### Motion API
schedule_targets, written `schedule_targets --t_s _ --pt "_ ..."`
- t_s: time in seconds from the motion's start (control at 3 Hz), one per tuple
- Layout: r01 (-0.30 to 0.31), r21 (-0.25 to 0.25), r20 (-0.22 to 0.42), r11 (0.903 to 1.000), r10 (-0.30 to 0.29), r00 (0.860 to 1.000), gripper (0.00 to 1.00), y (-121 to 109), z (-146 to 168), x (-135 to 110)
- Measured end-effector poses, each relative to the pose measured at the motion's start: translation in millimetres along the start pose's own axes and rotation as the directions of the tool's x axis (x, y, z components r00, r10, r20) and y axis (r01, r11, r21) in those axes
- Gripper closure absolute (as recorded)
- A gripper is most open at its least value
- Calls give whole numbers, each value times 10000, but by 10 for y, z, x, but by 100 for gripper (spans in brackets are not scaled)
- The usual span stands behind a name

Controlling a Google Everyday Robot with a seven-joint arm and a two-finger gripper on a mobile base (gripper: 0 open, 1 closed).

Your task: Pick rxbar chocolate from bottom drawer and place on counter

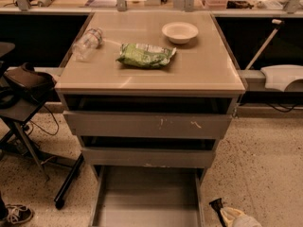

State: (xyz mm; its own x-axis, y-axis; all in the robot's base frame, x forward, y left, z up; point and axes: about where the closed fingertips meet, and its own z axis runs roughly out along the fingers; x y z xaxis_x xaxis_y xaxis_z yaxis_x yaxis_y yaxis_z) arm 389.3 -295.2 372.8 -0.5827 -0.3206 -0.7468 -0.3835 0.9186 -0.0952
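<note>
**Speckled floor around a grey cabinet**

Where the rxbar chocolate lies cannot be told. The bottom drawer, a shallow grey metal tray, stands pulled out, its floor plain and smooth. Above, the tan tabletop carries a crinkled green bag, a round pale bowl and a clear plastic bottle on its side. The tool, dark-tipped with a cream sleeve, sits low just right of the drawer; open or closed cannot be told.

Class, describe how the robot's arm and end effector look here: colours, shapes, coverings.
At the bottom right corner, the end effector is a small, black, narrow tip. The arm behind it is rounded, smooth and cream-white; no cables or markings show.
</note>
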Motion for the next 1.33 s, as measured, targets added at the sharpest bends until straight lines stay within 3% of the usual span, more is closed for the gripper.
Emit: schedule_targets --t_s 0.33,0.67,1.0,1.33 --pt "702 91 1025 9975 -708 9922 100 93 -362 -510" --pt "1927 64 1579 9812 -1913 9688 100 252 -944 -1023" --pt "2393 195 1875 9708 -2386 9528 100 405 -1476 -1455" --pt "2385 371 2191 9704 -2407 9455 100 454 -1655 -1636"
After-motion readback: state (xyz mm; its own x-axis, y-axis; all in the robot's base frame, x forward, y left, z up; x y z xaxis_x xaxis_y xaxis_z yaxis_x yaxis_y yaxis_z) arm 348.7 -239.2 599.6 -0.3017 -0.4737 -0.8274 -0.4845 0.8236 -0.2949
